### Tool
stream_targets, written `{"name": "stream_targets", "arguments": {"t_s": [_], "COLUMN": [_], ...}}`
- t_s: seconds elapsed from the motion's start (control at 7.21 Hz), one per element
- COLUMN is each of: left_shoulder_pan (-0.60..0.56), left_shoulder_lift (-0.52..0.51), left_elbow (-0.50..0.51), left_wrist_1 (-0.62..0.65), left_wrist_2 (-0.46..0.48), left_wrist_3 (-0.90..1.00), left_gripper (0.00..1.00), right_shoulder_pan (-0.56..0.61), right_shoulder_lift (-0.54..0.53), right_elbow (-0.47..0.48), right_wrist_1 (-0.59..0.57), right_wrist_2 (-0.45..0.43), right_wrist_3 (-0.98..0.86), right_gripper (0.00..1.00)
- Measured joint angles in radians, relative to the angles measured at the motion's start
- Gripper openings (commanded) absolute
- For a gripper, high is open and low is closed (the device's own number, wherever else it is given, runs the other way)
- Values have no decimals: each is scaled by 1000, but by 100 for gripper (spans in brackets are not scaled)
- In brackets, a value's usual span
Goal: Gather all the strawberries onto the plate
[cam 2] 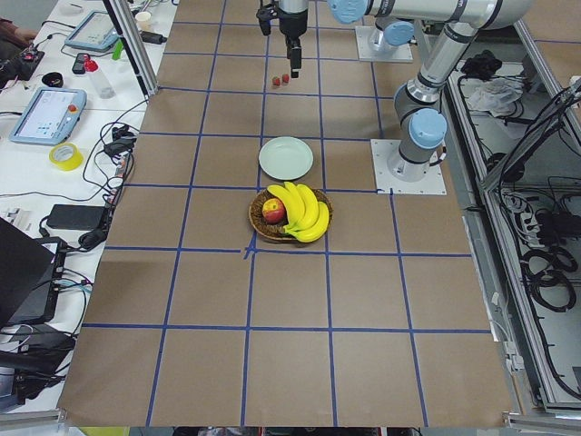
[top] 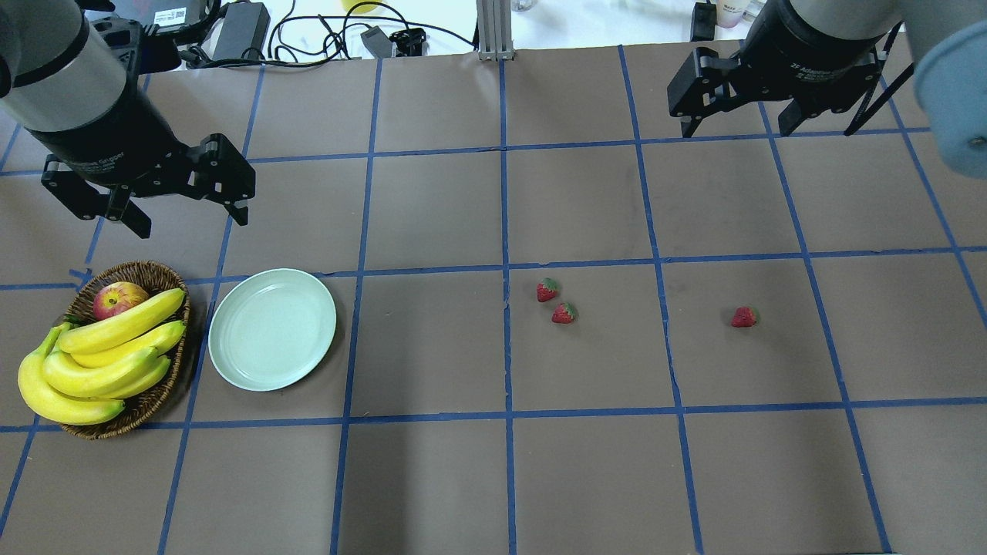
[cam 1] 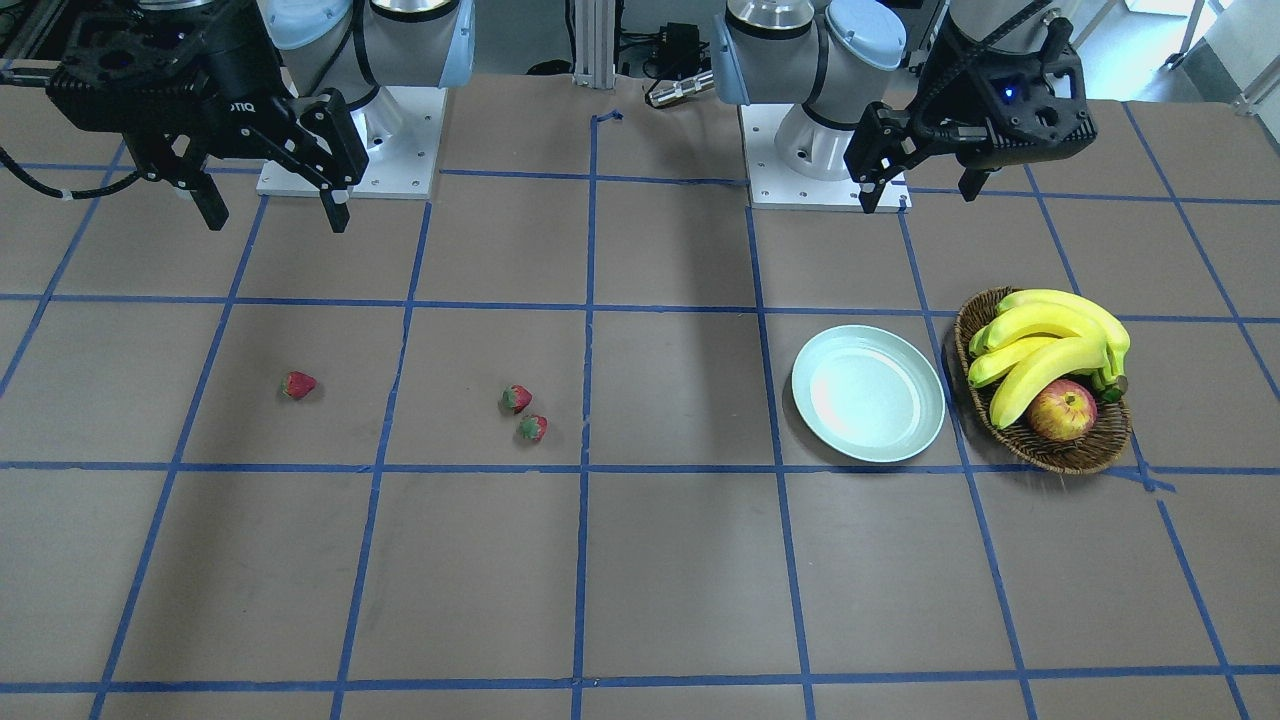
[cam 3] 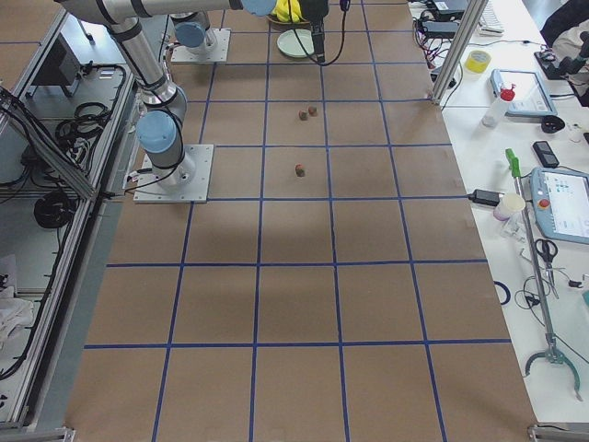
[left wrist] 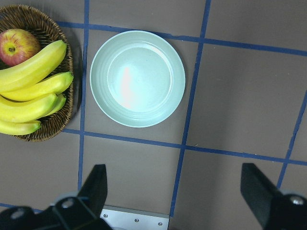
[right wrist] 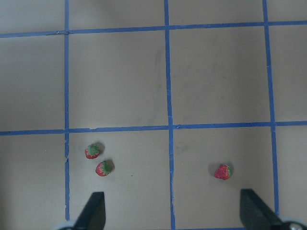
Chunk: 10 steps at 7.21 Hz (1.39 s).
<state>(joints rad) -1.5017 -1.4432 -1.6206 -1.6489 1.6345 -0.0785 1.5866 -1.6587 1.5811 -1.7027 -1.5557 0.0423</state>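
Note:
Three strawberries lie on the brown table. Two sit close together (top: 547, 290) (top: 564, 313) near the middle, and one (top: 744, 317) lies alone to the right. They also show in the right wrist view (right wrist: 92, 151) (right wrist: 103, 168) (right wrist: 222, 171). The pale mint plate (top: 272, 329) lies empty at the left, next to the basket, and shows in the left wrist view (left wrist: 137, 78). My left gripper (top: 185, 216) is open, high above the table behind the plate. My right gripper (top: 736, 127) is open, high above the table behind the strawberries.
A brown wicker basket (top: 158, 276) with bananas (top: 100, 362) and a red-yellow apple (top: 118, 299) stands left of the plate. Blue tape lines grid the table. Cables and power bricks (top: 239, 31) lie beyond the far edge.

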Motion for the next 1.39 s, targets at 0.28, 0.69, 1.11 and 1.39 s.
{"name": "stream_targets", "arguments": {"t_s": [0.28, 0.69, 1.11, 1.39], "left_shoulder_pan": [0, -12, -16, -17], "left_shoulder_lift": [-18, -30, -34, -34], "left_elbow": [-4, -9, 0, 2], "left_wrist_1": [65, 89, 67, 54], "left_wrist_2": [-1, -4, -2, -2], "left_wrist_3": [1, 1, 10, 14], "left_gripper": [100, 100, 100, 100], "right_shoulder_pan": [-1, 0, 3, 3], "right_shoulder_lift": [0, 0, 0, 0], "right_elbow": [1, 2, -9, -15], "right_wrist_1": [0, 3, 14, 34], "right_wrist_2": [-1, 0, -6, -18], "right_wrist_3": [1, 2, 5, 7], "right_gripper": [100, 100, 100, 100]}}
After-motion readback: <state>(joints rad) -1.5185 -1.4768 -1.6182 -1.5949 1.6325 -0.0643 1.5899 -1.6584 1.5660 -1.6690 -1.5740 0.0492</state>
